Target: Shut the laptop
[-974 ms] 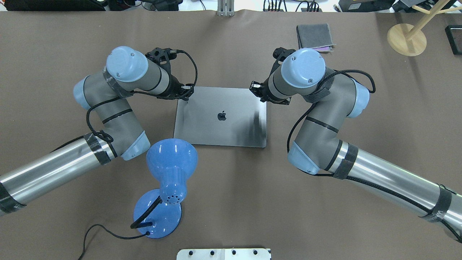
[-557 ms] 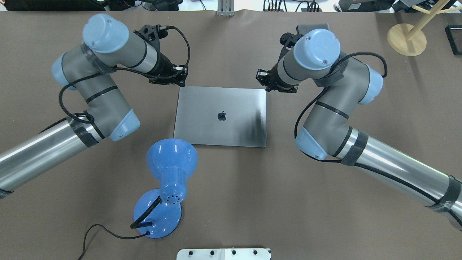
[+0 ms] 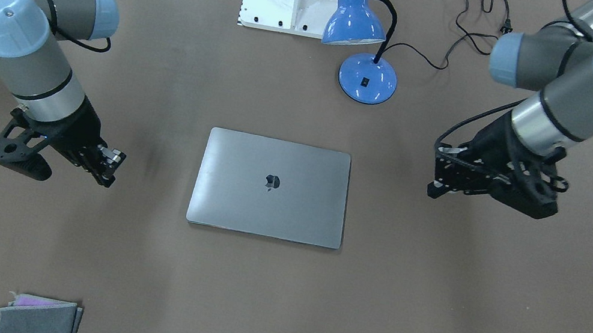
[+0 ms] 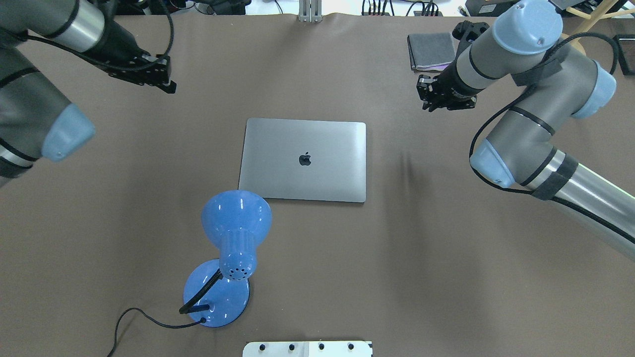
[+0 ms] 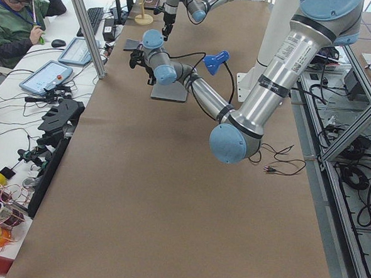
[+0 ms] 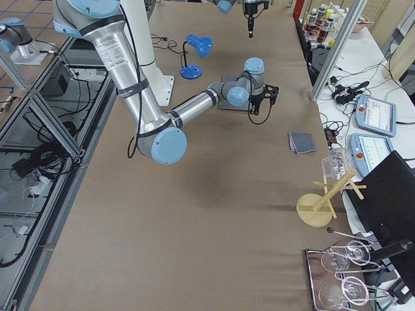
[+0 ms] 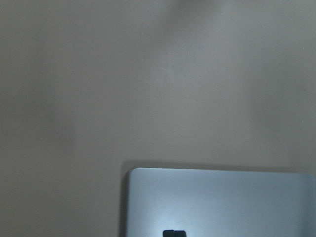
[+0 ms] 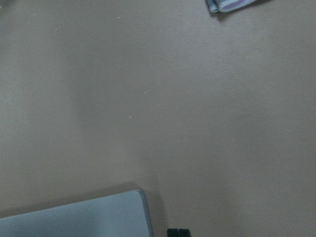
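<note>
Since the lid looks fully down, the step's basically a clean retreat.
laptop (image 4: 303, 159): shut flat, mid-table.
left gripper (image 4: 161, 74): fingers together, empty, well clear.
right gripper (image 4: 430, 94): fingers nearly together, empty.
tip: back off high, avoid lamp (image 4: 235, 233).

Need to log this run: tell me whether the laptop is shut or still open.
Shut. The laptop lies flat on the table with its lid down and logo facing up; no screen or keys show. Both grippers are clear of it.

The only sign to be made out is a dark apple logo at the middle of the closed laptop (image 4: 303, 159) lid.
</note>
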Motion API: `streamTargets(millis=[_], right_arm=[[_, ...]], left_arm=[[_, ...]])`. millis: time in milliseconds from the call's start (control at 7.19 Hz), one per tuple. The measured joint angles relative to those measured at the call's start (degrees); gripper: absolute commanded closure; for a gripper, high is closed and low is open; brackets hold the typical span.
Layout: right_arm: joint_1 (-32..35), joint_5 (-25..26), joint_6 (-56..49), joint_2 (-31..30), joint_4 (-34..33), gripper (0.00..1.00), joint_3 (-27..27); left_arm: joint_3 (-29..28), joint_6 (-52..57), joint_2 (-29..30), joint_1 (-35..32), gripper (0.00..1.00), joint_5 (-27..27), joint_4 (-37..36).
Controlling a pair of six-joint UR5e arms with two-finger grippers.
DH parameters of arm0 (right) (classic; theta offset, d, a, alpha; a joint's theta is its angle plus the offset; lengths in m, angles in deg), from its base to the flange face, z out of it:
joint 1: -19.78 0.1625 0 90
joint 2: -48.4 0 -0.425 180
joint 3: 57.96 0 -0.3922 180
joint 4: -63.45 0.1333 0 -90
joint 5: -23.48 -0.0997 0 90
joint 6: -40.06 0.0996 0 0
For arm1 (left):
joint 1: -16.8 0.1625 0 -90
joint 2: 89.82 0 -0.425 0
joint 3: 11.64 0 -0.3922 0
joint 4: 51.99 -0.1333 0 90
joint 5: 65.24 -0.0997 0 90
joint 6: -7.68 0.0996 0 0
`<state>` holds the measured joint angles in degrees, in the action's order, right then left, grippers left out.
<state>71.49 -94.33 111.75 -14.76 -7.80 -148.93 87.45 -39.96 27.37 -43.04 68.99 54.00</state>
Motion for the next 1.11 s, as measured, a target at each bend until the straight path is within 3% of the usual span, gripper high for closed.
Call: streamTargets(millis=[278,696,1113], right_arm=[[4.3,-1.6,-11.7,-8.7,0.0,0.0,-3.7],[15.2,-4.7,-38.1,-28.8,0.0,0.0,-11.2],[27.8,-8.1,-61.2,-37.6,-5.5,0.0,-12.9]], left_arm=[[2.1,14.8,-5.6,-6.4,0.02,2.6,-5.7],[2.2,39.7,-15.3,-16.5,0.02,3.1,-12.5],[2.1,58.3,-20.9,-25.7,0.02,2.7,-21.0]])
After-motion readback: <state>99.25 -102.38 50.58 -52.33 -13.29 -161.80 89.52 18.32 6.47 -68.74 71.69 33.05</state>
